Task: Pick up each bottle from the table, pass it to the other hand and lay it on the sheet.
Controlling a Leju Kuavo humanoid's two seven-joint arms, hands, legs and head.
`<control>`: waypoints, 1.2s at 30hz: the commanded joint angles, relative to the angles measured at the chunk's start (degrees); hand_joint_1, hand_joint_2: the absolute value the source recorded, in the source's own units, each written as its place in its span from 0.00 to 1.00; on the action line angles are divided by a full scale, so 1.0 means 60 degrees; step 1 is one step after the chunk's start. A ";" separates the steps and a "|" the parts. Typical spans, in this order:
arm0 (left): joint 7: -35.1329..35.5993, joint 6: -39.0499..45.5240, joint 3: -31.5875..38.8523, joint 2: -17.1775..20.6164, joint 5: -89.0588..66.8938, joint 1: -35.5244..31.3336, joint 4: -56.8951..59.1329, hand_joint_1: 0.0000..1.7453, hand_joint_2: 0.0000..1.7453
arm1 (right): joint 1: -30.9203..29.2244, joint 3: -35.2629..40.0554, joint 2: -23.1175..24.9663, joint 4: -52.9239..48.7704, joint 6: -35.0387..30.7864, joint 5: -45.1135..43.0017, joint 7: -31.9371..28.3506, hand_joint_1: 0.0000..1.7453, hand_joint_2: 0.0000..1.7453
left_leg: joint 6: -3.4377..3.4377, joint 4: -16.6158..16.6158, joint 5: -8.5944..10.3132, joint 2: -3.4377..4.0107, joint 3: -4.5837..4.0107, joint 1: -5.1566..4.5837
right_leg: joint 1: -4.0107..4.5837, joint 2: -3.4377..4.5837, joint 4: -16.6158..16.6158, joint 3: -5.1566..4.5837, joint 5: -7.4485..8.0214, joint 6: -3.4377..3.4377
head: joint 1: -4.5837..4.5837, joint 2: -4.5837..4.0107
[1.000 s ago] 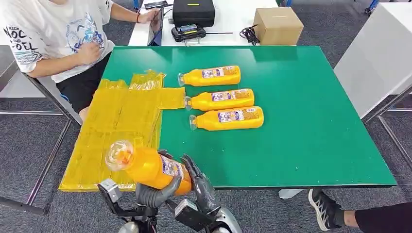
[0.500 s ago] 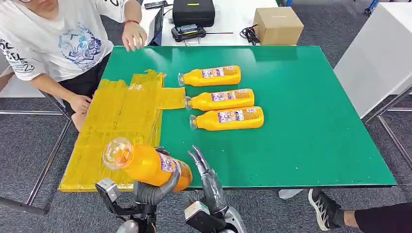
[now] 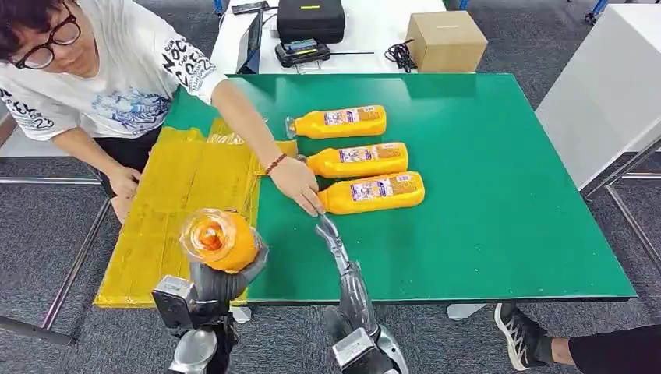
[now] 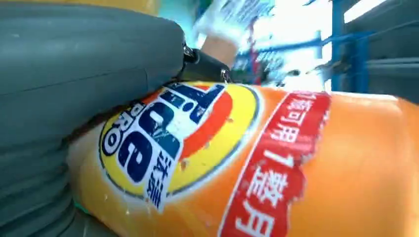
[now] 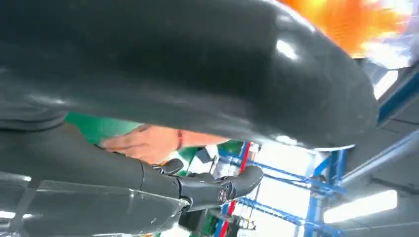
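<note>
Person: seated at the green table's point(image 3: 499, 210) far-left corner, white printed T-shirt point(image 3: 117, 86), glasses, one arm reaching over it.
Cardboard box point(image 3: 446, 40): on white table behind.
Black case point(image 3: 310, 19): beside box.

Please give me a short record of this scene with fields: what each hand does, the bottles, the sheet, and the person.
left hand: holds an orange plastic bottle, cap toward the camera
right hand: holds nothing, fingers stretched over the green table
bottles on table: three orange bottles lying side by side
yellow plastic sheet: no bottle on it
person's hand: at the nearest bottle's cap
</note>
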 commanded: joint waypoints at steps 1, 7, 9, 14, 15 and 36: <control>0.0105 0.1879 0.2457 0.1753 -0.2558 -0.3333 0.3762 1.00 1.00 | 0.0277 -0.1389 -0.0072 -0.2760 0.2124 -0.2176 -0.0037 0.00 0.00 | -0.0025 -0.0004 0.0005 -0.0003 0.0024 0.0019 | 0.0021 -0.0009 -0.0005 0.0026 0.0002 -0.0030 | -0.0004 0.0000; 0.3394 0.2244 0.2782 0.2851 -0.9472 -0.4542 0.5620 1.00 1.00 | 0.0316 -0.1970 0.0467 -0.1956 0.3283 -0.2142 -0.0037 0.00 0.00 | -0.0019 -0.0005 0.0010 0.0021 0.0035 0.0017 | 0.0022 0.0003 0.0000 0.0019 0.0007 -0.0020 | 0.0000 0.0000; 0.3710 0.2160 0.2441 0.3548 -1.1076 -0.5525 0.7455 1.00 1.00 | 0.0264 -0.2084 0.0528 -0.1768 0.3610 -0.2206 -0.0037 0.00 0.00 | -0.0032 -0.0008 0.0014 0.0022 0.0053 0.0037 | 0.0036 0.0005 -0.0005 0.0041 0.0005 -0.0031 | 0.0004 0.0000; 0.4146 0.0699 0.2097 0.4381 -1.1789 -0.6226 0.8566 1.00 1.00 | 0.0283 -0.2247 0.0573 -0.1615 0.4068 -0.2224 -0.0037 0.00 0.00 | -0.0038 -0.0003 0.0003 0.0063 0.0062 0.0048 | 0.0046 0.0045 -0.0002 0.0048 0.0009 -0.0038 | -0.0004 0.0000; 0.4237 0.0550 0.2018 0.4474 -1.1927 -0.6273 0.8615 1.00 1.00 | 0.0284 -0.2254 0.0577 -0.1606 0.4111 -0.2238 -0.0037 0.00 0.00 | -0.0032 0.0001 0.0006 0.0066 0.0047 0.0038 | 0.0036 0.0038 0.0006 0.0029 0.0009 -0.0033 | -0.0004 0.0000; 0.3523 -0.1505 0.2039 0.4528 -1.1486 -0.6446 0.8721 1.00 1.00 | 0.0194 -0.2308 0.0651 -0.1060 0.4480 -0.2325 -0.0037 0.00 1.00 | -0.0031 0.0003 0.0003 0.0045 0.0040 0.0044 | 0.0043 0.0017 0.0001 0.0031 0.0012 -0.0057 | 0.0004 0.0000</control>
